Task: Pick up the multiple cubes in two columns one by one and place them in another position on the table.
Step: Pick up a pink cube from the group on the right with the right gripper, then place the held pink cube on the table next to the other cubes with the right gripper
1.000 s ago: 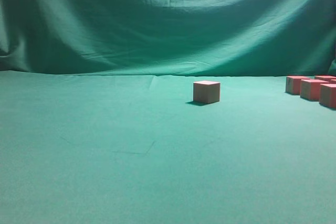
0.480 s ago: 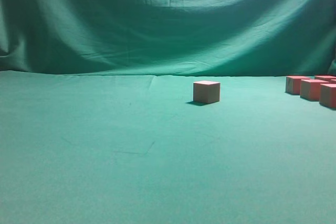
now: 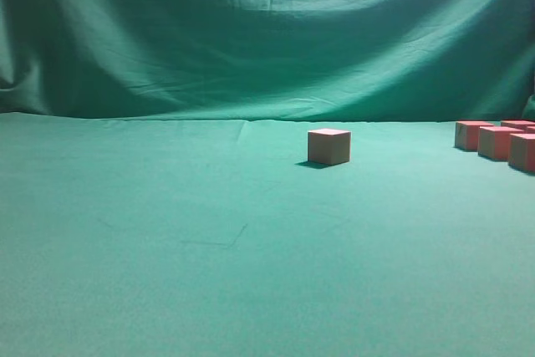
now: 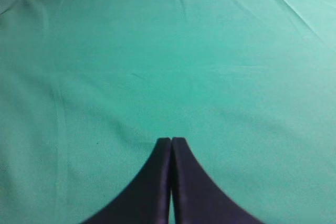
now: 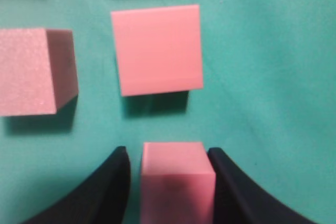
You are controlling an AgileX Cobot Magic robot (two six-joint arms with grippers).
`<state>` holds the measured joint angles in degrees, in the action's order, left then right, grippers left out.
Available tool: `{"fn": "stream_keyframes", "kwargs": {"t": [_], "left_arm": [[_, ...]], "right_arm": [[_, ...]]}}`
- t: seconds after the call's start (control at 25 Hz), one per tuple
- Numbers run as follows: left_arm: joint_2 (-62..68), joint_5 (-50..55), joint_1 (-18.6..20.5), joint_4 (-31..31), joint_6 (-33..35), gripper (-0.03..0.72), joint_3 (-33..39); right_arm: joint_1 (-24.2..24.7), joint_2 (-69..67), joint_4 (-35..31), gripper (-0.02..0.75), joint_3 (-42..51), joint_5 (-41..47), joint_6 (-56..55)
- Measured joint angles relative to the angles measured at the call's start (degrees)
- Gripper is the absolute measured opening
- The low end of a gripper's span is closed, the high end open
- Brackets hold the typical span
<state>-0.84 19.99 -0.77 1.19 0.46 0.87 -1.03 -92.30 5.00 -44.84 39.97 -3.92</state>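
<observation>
In the exterior view, one cube (image 3: 328,146) was seen alone near the middle of the green table (image 3: 209,248), and a cluster of cubes (image 3: 496,141) was seen at the far right edge, well apart from it. No arm was visible there.

In the left wrist view, the left gripper (image 4: 171,141) was seen pressed closed, empty, above bare cloth.

In the right wrist view, the right gripper (image 5: 176,163) was set astride a near cube (image 5: 177,174); a thin gap remained on the left, contact on the right could not be told. A middle cube (image 5: 157,48) and a left cube (image 5: 34,71) were seen just beyond.
</observation>
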Motion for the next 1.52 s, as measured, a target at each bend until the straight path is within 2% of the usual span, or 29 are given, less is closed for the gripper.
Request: {"fn": "stream_keyframes", "kwargs": {"t": [0.04,0.08,0.12,0.16,0.36,0.52,0.6,0.72,0.96,1.12,1.36,1.52], "left_arm": [[0.0,0.0,0.0,0.0,0.0,0.000,0.0],[0.0,0.0,0.0,0.0,0.0,0.000,0.0],[0.0,0.0,0.0,0.0,0.0,0.000,0.0],[0.0,0.0,0.0,0.0,0.0,0.000,0.0],[0.0,0.0,0.0,0.0,0.0,0.000,0.0],[0.0,0.0,0.0,0.0,0.0,0.000,0.0],[0.0,0.0,0.0,0.0,0.0,0.000,0.0],[0.0,0.0,0.0,0.0,0.0,0.000,0.0],[0.0,0.0,0.0,0.0,0.0,0.000,0.0],[0.0,0.0,0.0,0.0,0.0,0.000,0.0],[0.0,0.0,0.0,0.0,0.0,0.000,0.0],[0.0,0.0,0.0,0.0,0.0,0.000,0.0]], "right_arm": [[0.0,0.0,0.0,0.313,0.0,0.0,0.0],[0.0,0.0,0.0,0.293,0.0,0.0,0.0],[0.0,0.0,0.0,0.307,-0.1,0.2,0.0],[0.0,0.0,0.0,0.258,-0.1,0.3,0.0],[0.0,0.0,-0.1,0.261,-0.7,2.6,0.0],[-0.8,0.0,-3.7,0.261,-5.2,12.4,1.8],[-3.2,0.1,-6.4,0.261,-9.2,17.6,4.6],[-9.3,2.1,-9.8,0.261,-15.8,21.4,7.9],[-24.8,1.4,-11.1,0.261,-30.7,23.3,9.2],[-32.1,-5.2,-11.0,0.261,-44.3,27.8,9.7],[-37.2,-20.5,-6.0,0.261,-64.8,30.8,16.3],[-38.1,-27.9,-4.9,0.261,-71.1,30.9,25.5]]}}
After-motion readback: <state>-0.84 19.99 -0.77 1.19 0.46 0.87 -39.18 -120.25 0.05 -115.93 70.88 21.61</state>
